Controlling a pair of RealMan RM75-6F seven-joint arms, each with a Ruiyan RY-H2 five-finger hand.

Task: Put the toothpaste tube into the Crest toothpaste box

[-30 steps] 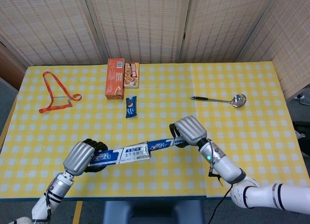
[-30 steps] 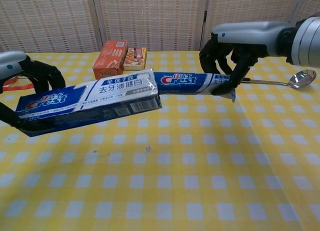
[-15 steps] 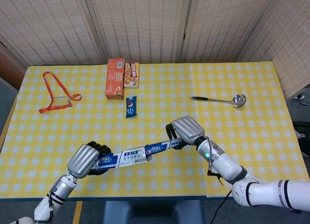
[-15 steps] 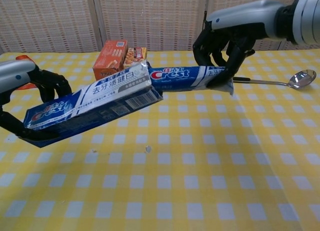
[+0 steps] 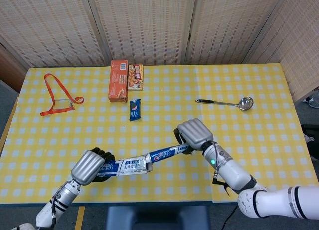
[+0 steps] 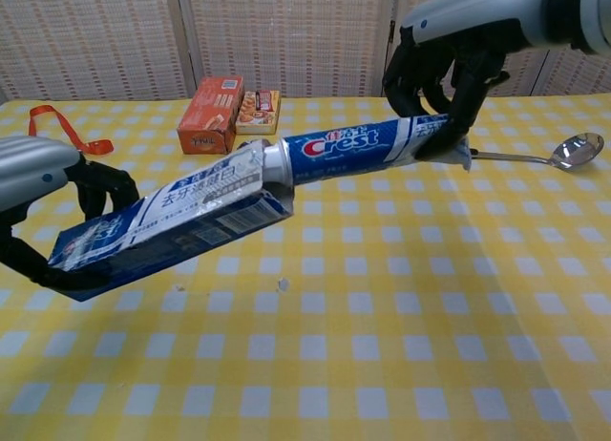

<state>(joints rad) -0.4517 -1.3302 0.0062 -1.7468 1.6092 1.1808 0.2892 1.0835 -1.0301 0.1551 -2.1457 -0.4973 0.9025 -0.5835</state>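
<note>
Right hand point(image 6: 441, 73) grips the crimped end of the Crest toothpaste tube point(image 6: 368, 149), holding it above the checkered table point(image 6: 401, 298) with its cap end just at the open mouth of the Crest toothpaste box point(image 6: 172, 221). Left hand point(image 5: 92, 164) clasps the box's far end, tilted upward toward the tube.

Tabletop point(image 5: 164, 90) covered in yellow-and-white checked cloth, fills most of the frame in both views. Behind it, along the top of the frame, a folding screen point(image 5: 139, 26) of woven, tan wicker-like panels in pale frames. Grey floor point(image 5: 6, 98) visible at far left and right edges of head view. Brown wood surface point(image 5: 7, 65) at upper left. Even, diffuse lighting.
</note>
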